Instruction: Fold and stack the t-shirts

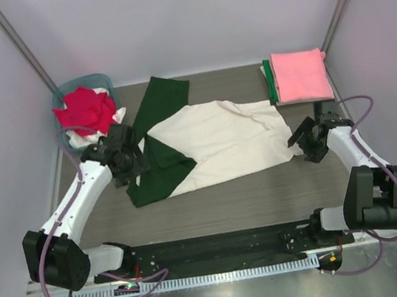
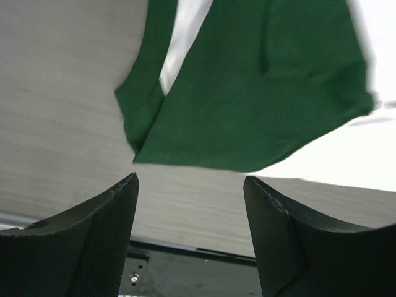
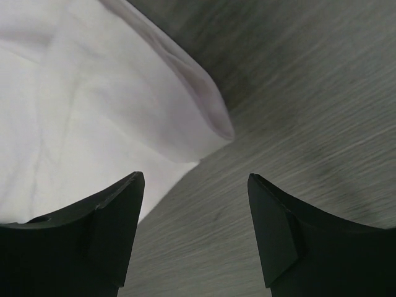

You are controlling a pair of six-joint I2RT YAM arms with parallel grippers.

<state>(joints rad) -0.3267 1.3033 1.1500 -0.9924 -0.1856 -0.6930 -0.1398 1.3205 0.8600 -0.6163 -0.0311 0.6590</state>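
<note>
The grey wood-grain table [image 1: 250, 193] shows a bare strip between the arm bases and the near edge of the large cream t-shirt with dark green sleeves [image 1: 220, 141], which lies spread flat across the middle, collar end to the left and hem to the right. One green sleeve reaches toward the far edge and the other toward the near edge. At the far right corner rests a folded pink t-shirt [image 1: 300, 75] on a folded green t-shirt [image 1: 270, 82], right next to the cream hem. At the far left, the round teal plastic basket [image 1: 73, 86] holds a crumpled red t-shirt [image 1: 86, 109]. The left gripper [image 2: 190, 179] hovers over the near sleeve, jaws apart and empty. The right gripper [image 3: 195, 176] hangs by the hem's corner over bare table, likewise spread and holding nothing.
</note>
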